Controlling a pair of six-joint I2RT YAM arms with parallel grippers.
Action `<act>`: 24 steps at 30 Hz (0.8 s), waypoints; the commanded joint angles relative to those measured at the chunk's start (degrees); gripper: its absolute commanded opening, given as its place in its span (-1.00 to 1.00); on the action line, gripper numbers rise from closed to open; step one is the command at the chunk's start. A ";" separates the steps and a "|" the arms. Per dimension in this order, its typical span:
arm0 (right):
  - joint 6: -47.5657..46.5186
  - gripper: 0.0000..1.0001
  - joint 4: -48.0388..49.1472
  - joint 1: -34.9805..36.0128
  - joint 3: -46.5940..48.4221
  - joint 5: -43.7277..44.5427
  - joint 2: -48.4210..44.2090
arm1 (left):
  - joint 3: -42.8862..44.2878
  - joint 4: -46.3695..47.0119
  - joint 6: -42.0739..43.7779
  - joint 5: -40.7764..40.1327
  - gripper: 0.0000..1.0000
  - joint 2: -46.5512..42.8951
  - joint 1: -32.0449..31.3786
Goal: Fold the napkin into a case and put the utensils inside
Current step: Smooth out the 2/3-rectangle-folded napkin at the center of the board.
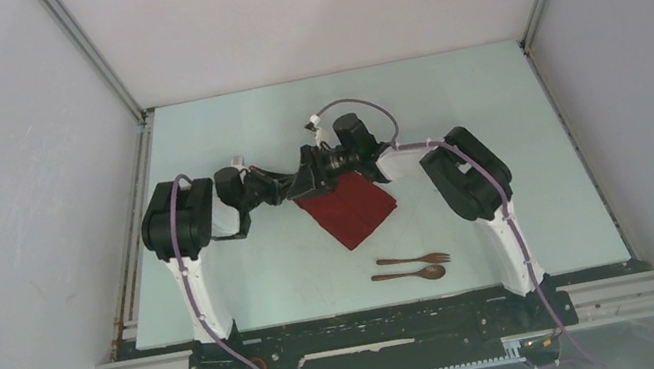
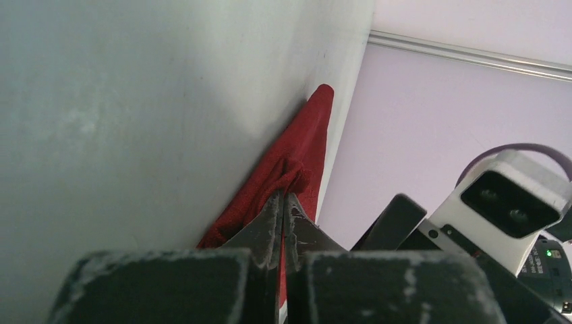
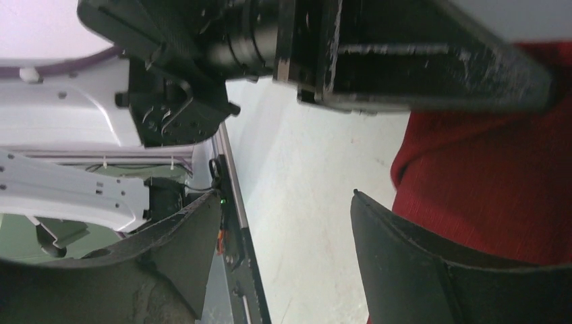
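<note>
Left end effector [image 1: 306,186] is clenched on the napkin [image 1: 349,209]; the left wrist view shows both fingers pressed together with a pucker of red cloth pinched at the tips. From overhead that grip is hard to make out: the two black wrists crowd together over the napkin's far-left corner and hide it. The napkin lies mid-bench as a dark red folded rectangle, skewed, and flat apart from the pinched corner. In the left wrist view its near part is cut off behind the fingers. In the right wrist view it runs off the right edge. Right end effector [image 3: 287,197] is released, jaws spread wide with only bare bench between them. Its right finger sits at the napkin's edge; can't tell if it touches. The left end effector's body fills the top of that view. Fork [image 1: 414,259] and spoon [image 1: 410,274] lie side by side nearer the arm bases, apart from the napkin and just left of the right arm's base, handles pointing left, fork the farther one. Bench [image 1: 257,268] is pale green-white and matte. White panel walls [image 1: 1,201] stand left, back and right, with aluminium rails [image 1: 92,53] at the corners.
</note>
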 commanded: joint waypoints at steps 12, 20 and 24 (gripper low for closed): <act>-1.78 0.50 -8.71 1.70 12.46 -0.88 9.02 | 0.79 -1.43 0.89 -0.87 -1.00 1.31 0.71; -1.10 0.47 -7.48 1.07 2.71 -3.12 3.37 | 2.43 -9.41 4.43 -2.42 -1.00 -0.28 0.80; -2.25 0.46 -9.94 0.88 -0.53 -4.16 1.13 | 2.35 -9.68 4.98 -2.60 -1.00 -0.41 0.92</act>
